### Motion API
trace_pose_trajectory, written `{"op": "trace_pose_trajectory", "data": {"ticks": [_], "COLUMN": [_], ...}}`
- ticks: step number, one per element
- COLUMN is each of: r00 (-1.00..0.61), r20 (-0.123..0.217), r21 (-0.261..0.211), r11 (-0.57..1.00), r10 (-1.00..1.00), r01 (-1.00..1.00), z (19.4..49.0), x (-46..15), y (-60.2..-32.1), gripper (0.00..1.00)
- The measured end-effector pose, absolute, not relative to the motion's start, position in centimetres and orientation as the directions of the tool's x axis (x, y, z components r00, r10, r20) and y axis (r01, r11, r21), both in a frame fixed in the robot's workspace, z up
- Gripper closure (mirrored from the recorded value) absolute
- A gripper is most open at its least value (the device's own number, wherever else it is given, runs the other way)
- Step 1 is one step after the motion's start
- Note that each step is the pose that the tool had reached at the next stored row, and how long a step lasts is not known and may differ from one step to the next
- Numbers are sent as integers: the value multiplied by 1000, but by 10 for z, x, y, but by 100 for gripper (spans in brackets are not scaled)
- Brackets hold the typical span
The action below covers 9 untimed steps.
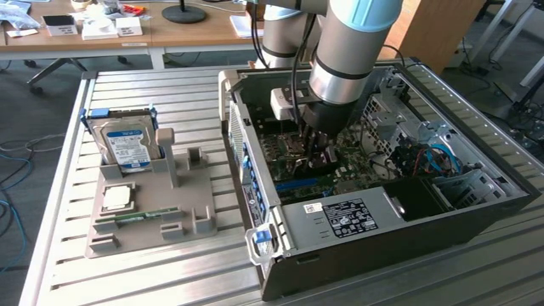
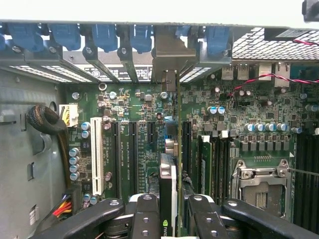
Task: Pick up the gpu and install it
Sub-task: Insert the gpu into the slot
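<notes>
Dark rigid board — the gpu [image 2: 168,179], judged light, stiff and fragile, is held edge-on over the motherboard [image 2: 137,144] slots inside the case [image 1: 442,229], pinched by its flat faces along the top edge in the narrow-set gripper [image 2: 173,204].

Count: 1 PC case [image 1: 365,252], 1 gpu [image 2: 168,191], 1 hard drive [image 1: 127,145], 1 memory stick [image 1: 136,217], 1 CPU [image 1: 117,197], 1 fixture [image 1: 144,239].
</notes>
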State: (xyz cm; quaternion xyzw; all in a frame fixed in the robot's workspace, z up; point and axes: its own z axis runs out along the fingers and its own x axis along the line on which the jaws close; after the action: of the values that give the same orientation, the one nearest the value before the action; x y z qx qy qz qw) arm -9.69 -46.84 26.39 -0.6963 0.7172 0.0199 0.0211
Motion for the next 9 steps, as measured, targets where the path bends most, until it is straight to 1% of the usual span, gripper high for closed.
{"op": "trace_pose_trajectory", "data": {"ticks": [9], "r00": [-29], "r20": [-58], "r21": [-1], "r11": [30], "r10": [-998], "r01": [-1000], "z": [263], "x": [-97], "y": [-468], "gripper": [73]}}
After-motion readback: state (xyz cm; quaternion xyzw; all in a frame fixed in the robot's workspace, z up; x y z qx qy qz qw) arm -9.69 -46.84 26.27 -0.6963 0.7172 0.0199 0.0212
